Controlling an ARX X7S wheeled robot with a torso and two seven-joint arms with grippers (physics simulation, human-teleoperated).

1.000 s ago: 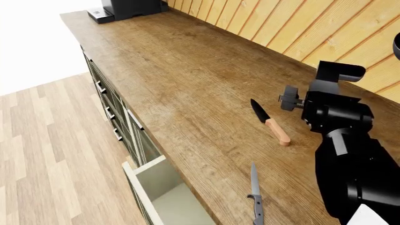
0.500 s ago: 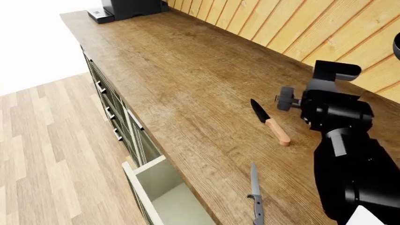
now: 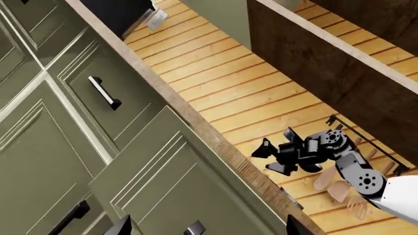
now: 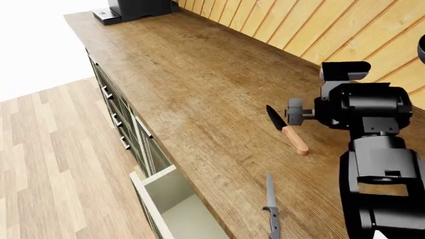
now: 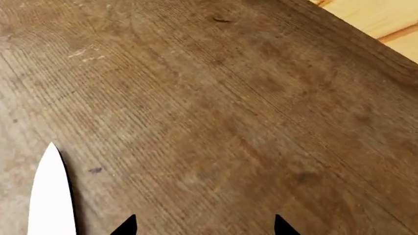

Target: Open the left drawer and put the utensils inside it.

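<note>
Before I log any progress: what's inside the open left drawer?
The visible part of the left drawer shows only bare cream interior. Both knives lie on the counter. The drawer's near end is out of frame.

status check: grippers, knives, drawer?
Right gripper open, empty, by the wooden-handled black-bladed knife. Left gripper out of view. Slim grey metal knife on the wooden countertop. Sage-green left drawer open, empty.

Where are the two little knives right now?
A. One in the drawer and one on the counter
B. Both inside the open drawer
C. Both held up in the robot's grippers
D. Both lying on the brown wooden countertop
D: the black-bladed knife with the light wooden handle and the slim all-grey metal knife both lie on the brown wooden countertop, while the pulled-out pale cream drawer shows no knife inside.
</note>
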